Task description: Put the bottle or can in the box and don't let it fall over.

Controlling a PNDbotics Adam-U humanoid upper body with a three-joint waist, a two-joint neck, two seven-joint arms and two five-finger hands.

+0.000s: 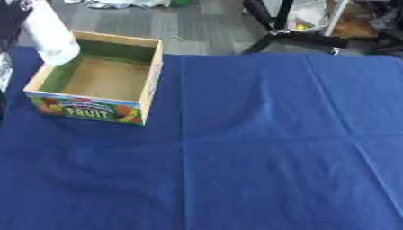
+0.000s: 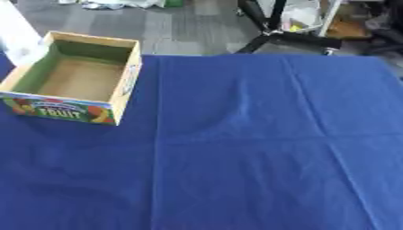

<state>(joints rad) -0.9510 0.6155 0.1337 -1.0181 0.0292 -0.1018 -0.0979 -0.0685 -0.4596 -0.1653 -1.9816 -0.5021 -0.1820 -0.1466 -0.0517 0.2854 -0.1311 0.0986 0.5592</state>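
Note:
An open cardboard box [image 1: 150, 78] with a "FRUIT" print on its front stands at the far left of the blue cloth; its brown floor shows with nothing on it. A white bottle [image 1: 49, 36] hangs tilted over the box's far left corner, base down and just above the rim, top leaning left. My left hand [image 1: 11, 20] shows only as a dark shape at the upper left corner against the bottle's upper part, holding it up; most of the hand is cut off. In the right eye view only the lower part of the bottle [image 2: 15, 33] shows. The right hand is out of view.
A creased blue cloth [image 1: 267, 148] covers the whole table. Past the far edge lies grey floor with black stand legs [image 1: 271, 33] and clutter at the upper right. A grey object [image 1: 3, 67] pokes in at the left edge beside the box.

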